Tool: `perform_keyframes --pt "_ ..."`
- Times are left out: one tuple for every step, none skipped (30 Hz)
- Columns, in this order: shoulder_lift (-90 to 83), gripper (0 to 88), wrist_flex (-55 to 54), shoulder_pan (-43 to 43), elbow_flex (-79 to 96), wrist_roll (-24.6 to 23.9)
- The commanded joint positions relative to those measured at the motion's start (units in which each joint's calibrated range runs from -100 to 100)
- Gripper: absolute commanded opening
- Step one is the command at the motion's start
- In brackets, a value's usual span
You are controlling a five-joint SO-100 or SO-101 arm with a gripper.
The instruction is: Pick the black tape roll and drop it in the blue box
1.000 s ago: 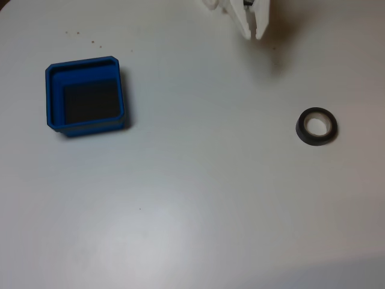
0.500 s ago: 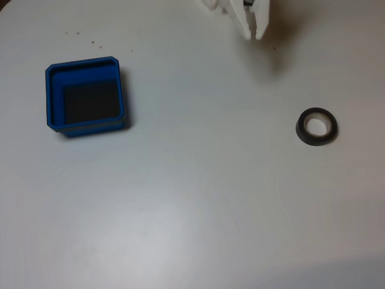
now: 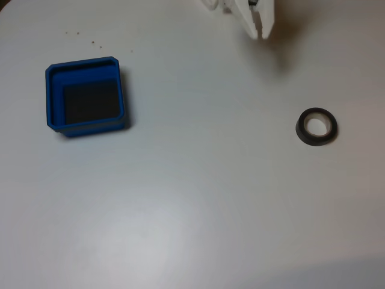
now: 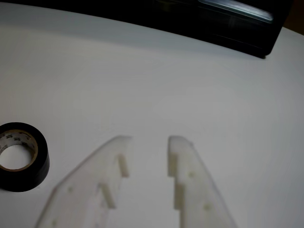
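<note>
My tool (image 4: 148, 140) hangs open and empty — the tape roll (image 4: 20, 156) lies flat on the desk (image 3: 192, 198), off to its left in the wrist view, well apart from the box (image 3: 85, 96).

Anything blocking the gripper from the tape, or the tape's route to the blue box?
Nothing visible. In the fixed view the gripper hangs at the top edge, with bare table between it and the black tape roll. The stretch from the roll to the blue box is bare too. The wrist view shows the fingers parted and empty.
</note>
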Motion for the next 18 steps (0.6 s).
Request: perform_keyframes --pt "-3.0 1.0 -0.8 -3.7 0.7 0.4" --pt "-2.3 1.0 -0.8 -4.7 0.6 0.4" --pt "-0.9 1.0 -0.8 -5.4 0.3 0.4" --pt "1.3 1.0 -0.8 -5.7 -0.5 0.4" --pt "4.0 1.0 -0.8 -5.9 -1.1 0.4" --pt "6.9 1.0 -0.8 -5.9 -1.8 0.4" --pt "9.8 1.0 -0.8 -5.9 -2.6 0.4" --pt "12.3 1.0 -0.8 -5.9 -3.6 0.4" --pt "14.7 1.0 -0.9 -6.0 -4.8 0.4" --pt "16.8 1.0 -0.9 -6.0 -6.1 0.4" --pt "18.8 1.0 -0.9 -6.0 -7.6 0.4" --pt "20.4 1.0 -0.9 -6.0 -9.3 0.4" --pt "22.3 1.0 -0.9 -6.0 -11.1 0.4" --pt "24.1 1.0 -0.9 -6.0 -12.8 0.4" --pt "26.1 1.0 -0.8 -6.0 -14.6 0.4" --pt "28.2 1.0 -0.8 -6.0 -16.3 0.4" --pt "30.4 1.0 -0.8 -6.0 -17.9 0.4" --pt "32.6 1.0 -0.8 -6.0 -19.5 0.4"
